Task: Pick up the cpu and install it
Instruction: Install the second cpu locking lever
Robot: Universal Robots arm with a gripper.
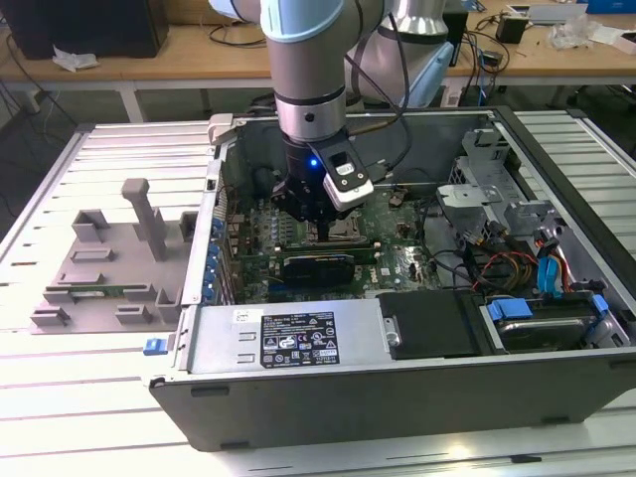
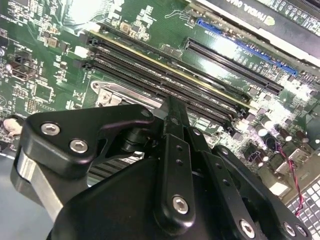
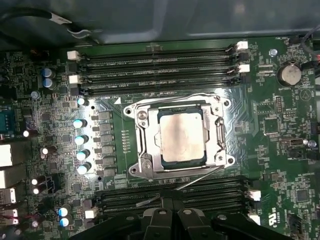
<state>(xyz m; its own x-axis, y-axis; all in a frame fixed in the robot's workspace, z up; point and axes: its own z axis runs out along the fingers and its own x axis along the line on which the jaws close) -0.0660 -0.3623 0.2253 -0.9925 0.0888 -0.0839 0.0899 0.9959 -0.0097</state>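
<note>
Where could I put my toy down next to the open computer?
The ribbed white table is bare in front of the grey plastic fixture, at the exterior view's left. Inside the dark metal computer case it's crowded: the black gripper hangs over the green board near the shiny square cpu.

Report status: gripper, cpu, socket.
Gripper low over the motherboard inside the case, nothing visibly held. Cpu lying in the socket, silver top exposed. Nothing over the cpu.
</note>
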